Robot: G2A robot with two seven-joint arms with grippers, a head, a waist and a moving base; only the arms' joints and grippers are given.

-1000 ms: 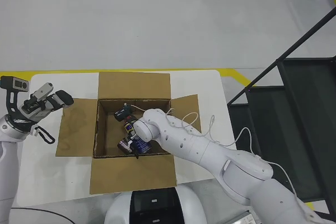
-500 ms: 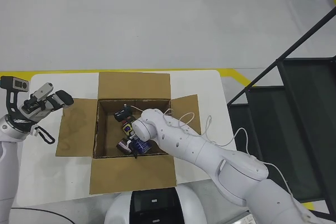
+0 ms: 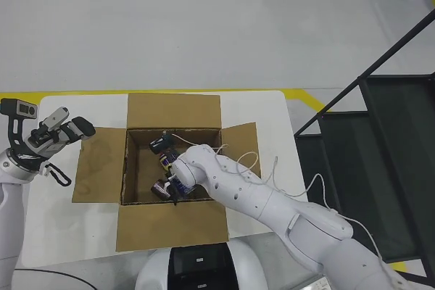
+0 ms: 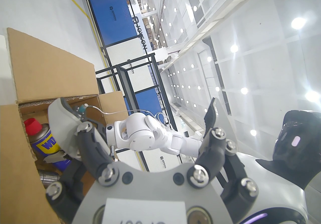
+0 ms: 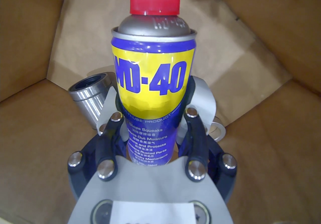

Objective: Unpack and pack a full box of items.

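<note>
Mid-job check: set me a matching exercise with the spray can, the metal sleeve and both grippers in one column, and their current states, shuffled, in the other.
Things:
1. spray can
2. metal sleeve
3. left gripper
4. right gripper

States:
A. jaws open, outside the cardboard box
B. lying loose on the box floor
C. jaws shut, down inside the box
D. red-capped, held between jaws

Pairs: 1-D, 2-B, 3-A, 4-C

Factory hall, high ceiling lights (image 4: 234, 48), blue partition panels (image 4: 110, 6), yellow floor line (image 3: 11, 96), metal shelf rack
</note>
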